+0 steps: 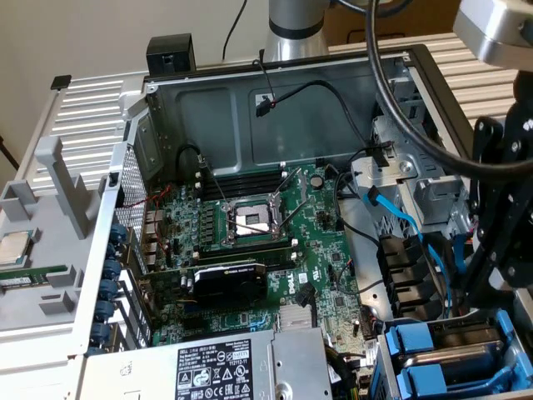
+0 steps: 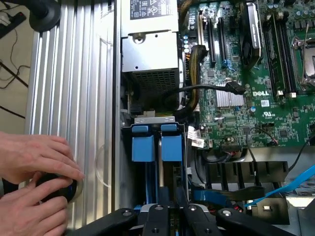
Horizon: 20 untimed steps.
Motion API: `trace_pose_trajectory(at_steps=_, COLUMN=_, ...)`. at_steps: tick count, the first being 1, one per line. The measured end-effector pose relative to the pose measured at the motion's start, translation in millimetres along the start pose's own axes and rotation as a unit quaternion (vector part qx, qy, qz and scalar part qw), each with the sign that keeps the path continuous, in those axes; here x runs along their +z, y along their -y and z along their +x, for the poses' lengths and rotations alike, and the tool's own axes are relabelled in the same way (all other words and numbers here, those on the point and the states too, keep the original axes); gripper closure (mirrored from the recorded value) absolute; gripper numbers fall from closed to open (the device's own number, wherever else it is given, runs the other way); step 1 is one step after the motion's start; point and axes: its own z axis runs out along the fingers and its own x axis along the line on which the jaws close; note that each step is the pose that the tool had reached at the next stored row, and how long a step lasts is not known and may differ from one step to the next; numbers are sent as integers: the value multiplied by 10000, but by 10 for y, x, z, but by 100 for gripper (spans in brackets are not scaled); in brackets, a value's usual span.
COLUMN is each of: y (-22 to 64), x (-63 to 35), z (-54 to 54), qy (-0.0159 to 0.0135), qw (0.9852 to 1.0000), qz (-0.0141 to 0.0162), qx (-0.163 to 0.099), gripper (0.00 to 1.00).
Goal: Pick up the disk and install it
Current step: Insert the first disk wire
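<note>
The gripper (image 1: 500, 242) (image 2: 170, 219) hangs at the right edge of the exterior view, black, directly above the drive cage (image 1: 500, 329) in the lower right corner of the frame. I cannot tell from the pictures whether it is closed, released, or grasping something.

The disk (image 1: 416, 340) (image 2: 172, 147) sits in this cage in its bright blue carrier, just under the gripper. A second blue carrier (image 1: 425, 385) (image 2: 146, 147) lies just beside it, lower in the exterior view.

Next to the cage, at the bottom middle of the exterior view, is the grey power supply (image 1: 225, 367) (image 2: 150, 59) with a printed label. The green motherboard (image 1: 316, 250) (image 2: 256, 113) fills the middle of the open computer case (image 1: 250, 108), with the CPU socket (image 1: 250, 218) at its centre.

In the wrist view, two hands (image 2: 32, 162) of a person rest on a round black object (image 2: 56, 187) on the ribbed metal table (image 2: 83, 73) beside the case.
</note>
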Motion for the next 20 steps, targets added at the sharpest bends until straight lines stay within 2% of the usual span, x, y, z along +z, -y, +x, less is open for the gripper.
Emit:
trace_pose_trajectory(at_steps=1, y=-2, x=-1, z=-21, qy=-37, qw=10000, qz=2, qx=7, gripper=83)
trace_pose_trajectory(at_steps=2, y=-3, x=-3, z=-28, qy=-61, qw=10000, qz=3, qx=12, gripper=83)
trace_pose_trajectory(at_steps=6, y=-4, x=-3, z=-31, qy=-68, qw=10000, qz=5, qx=14, gripper=83)
trace_pose_trajectory(at_steps=7, y=-11, x=-3, z=-37, qy=-99, qw=9999, qz=14, qx=22, gripper=83)
trace_pose_trajectory(at_steps=9, y=-27, x=-1, z=-55, qy=-160, qw=9999, qz=48, qx=37, gripper=83)
trace_pose_trajectory(at_steps=11, y=-45, x=-2, z=-79, qy=-235, qw=9997, qz=82, qx=56, gripper=83)
trace_pose_trajectory(at_steps=13, y=-58, x=-4, z=-115, qy=-291, qw=9995, qz=131, qx=75, gripper=83)
trace_pose_trajectory(at_steps=16, y=-72, x=-10, z=-182, qy=-352, qw=9991, qz=220, qx=100, gripper=83)
trace_pose_trajectory(at_steps=20, y=-115, x=-7, z=-230, qy=-427, qw=9986, qz=302, qx=126, gripper=83)
